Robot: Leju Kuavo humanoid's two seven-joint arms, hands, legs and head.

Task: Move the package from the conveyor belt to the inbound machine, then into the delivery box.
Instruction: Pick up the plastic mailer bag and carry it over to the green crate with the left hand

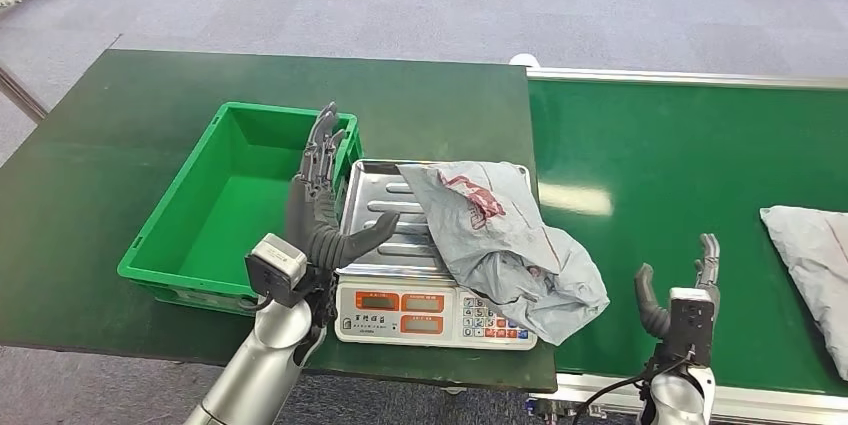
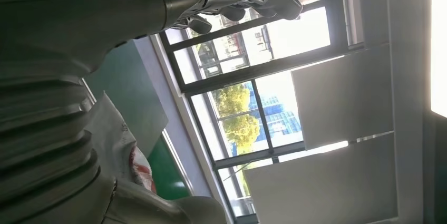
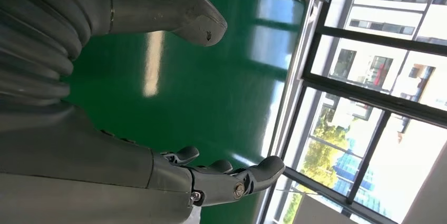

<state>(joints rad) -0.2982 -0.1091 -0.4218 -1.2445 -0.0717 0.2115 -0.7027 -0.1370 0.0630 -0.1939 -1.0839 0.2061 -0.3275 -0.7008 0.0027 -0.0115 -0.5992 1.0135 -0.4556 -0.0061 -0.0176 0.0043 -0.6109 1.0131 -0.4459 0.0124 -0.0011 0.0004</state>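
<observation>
- Head view: the crumpled grey poly-mailer package (image 1: 505, 245) lies on the ribbed steel pan of the weighing scale (image 1: 385, 230), one end drooping over the keypad.
- Left hand (image 1: 322, 207) stands upright just beside the scale, between it and the green plastic crate (image 1: 225, 200); its fingers are spread and hold nothing.
- Right hand (image 1: 680, 295) hovers over the glossy green conveyor belt (image 1: 680, 175), fingers likewise released.
- Risk, as I judge it: the slick, limp film could slip from a shallow pinch, or snag on the pan's rim.
- A second grey package (image 1: 815, 265) waits on the belt.
</observation>
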